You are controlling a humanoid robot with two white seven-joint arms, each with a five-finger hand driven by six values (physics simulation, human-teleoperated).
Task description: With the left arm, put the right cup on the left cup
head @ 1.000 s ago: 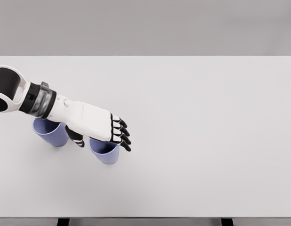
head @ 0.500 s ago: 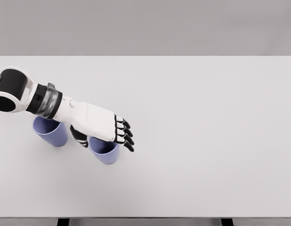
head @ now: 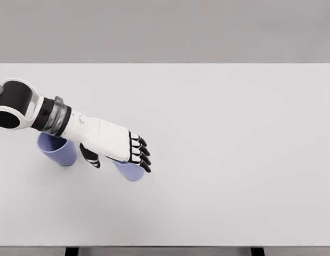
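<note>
On the white bench (head: 218, 138), our left hand (head: 114, 144) curls around the right cup (head: 131, 170), at four o'clock from the left cup (head: 58, 149). We judge a shallow grip could let it slip.

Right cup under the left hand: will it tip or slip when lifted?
Right cup looks thin-walled and empty, so probably light. Its smooth tapered side may slip downward in the left hand. It already looks tilted, so it likely tips easily.
</note>
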